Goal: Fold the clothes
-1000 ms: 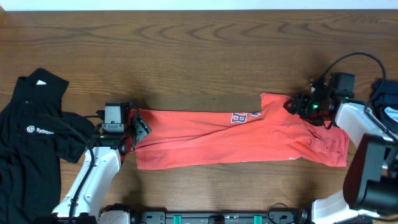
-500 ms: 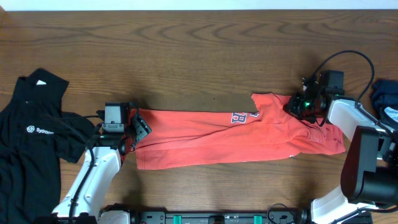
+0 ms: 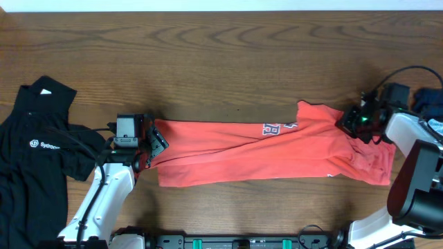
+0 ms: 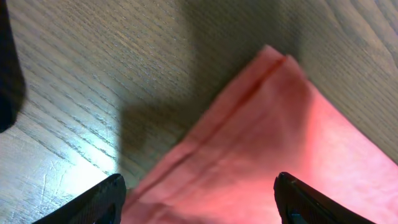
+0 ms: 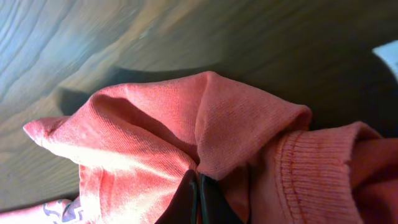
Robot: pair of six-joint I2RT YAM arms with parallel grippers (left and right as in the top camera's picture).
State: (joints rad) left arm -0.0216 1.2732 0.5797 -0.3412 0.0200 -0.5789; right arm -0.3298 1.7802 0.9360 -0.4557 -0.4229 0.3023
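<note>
The right claw [image 5: 198, 198] is clenched on a pinch of the coral-red T-shirt [image 5: 186, 124]. Its tips meet in a bunched fold just beside the ribbed collar band [image 5: 305, 168]. Gathering the cloth there probably gives it a hold on several layers, so that this end can be lifted and carried over.

From that claw the shirt runs away as a long narrow band lying flat on the tabletop [image 3: 208, 62], folded lengthwise, with a bit of lettering [image 3: 271, 128] showing partway along. At the far end the left claw [image 4: 199, 202] is released, and its fingers [image 4: 106, 198] are spread to either side of the hem corner [image 4: 273, 65]. It looks ready to take or pin that end.

Beyond the left claw, on its outer side, a black collared shirt [image 3: 34, 145] lies spread and is not yet folded.
</note>
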